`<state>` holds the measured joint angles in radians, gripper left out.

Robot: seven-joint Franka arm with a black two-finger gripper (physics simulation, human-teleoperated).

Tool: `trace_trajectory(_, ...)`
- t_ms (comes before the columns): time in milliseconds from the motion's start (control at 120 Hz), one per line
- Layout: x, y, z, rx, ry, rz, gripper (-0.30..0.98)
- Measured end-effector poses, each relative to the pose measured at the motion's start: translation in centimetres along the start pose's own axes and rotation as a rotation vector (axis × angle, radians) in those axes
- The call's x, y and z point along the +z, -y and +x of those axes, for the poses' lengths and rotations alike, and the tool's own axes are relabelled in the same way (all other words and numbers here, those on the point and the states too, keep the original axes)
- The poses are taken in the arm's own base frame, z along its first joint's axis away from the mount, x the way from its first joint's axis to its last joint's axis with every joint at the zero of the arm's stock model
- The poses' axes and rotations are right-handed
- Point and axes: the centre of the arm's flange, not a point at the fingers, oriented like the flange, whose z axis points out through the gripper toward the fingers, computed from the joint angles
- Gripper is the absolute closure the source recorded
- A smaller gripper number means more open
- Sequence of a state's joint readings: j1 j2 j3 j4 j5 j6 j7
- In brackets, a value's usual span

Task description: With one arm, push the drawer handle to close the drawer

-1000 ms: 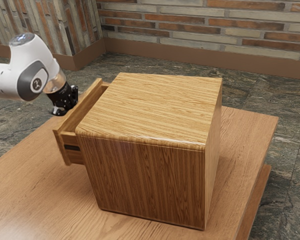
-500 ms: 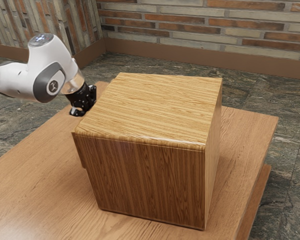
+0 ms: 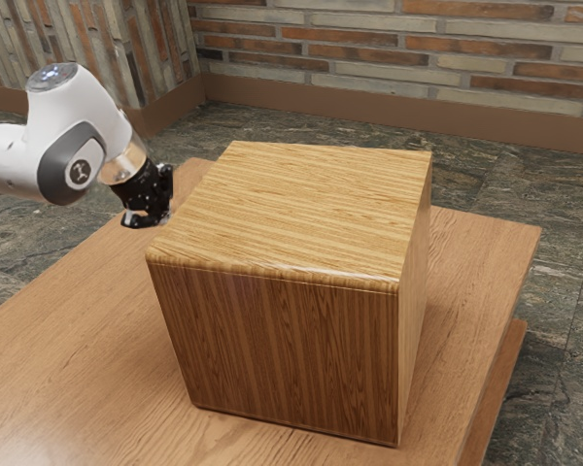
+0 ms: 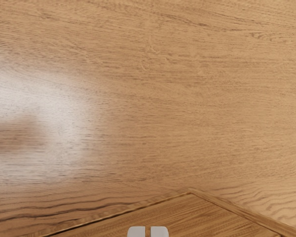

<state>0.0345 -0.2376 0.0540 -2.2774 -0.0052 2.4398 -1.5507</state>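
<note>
The hand (image 4: 148, 231) is beside the cabinet's drawer end, fingertips drawn together, probably to make one blunt pusher; I cannot tell whether it touches. The drawer (image 4: 187, 217) sits in the wooden cabinet (image 3: 282, 214) on the surface (image 3: 58, 388), nothing jutting out, so it looks closed and needs no more pushing.

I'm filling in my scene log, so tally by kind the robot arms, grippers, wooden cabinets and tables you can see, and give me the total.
Robot arm: 1
Gripper: 1
Wooden cabinet: 1
Table: 1
Total: 4
</note>
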Motion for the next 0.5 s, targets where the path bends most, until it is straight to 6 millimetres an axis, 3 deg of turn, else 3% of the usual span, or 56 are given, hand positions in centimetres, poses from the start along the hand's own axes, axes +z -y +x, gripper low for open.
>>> trace_trajectory(42,-1.8,0.5,0.7,-0.018,-0.003,-0.010,0.78)
trace_trajectory(117,-5.9,1.1,2.2,-0.053,-0.011,-0.014,0.61)
trace_trajectory(200,-11.7,-0.2,2.6,-0.059,-0.010,-0.012,0.43)
trace_trajectory(242,-13.7,-0.6,2.6,-0.053,-0.008,0.011,0.35)
trace_trajectory(350,-16.4,-0.7,2.4,-0.029,-0.001,0.098,0.21)
trace_trajectory(500,-15.6,0.3,2.0,0.024,0.019,0.241,0.10)
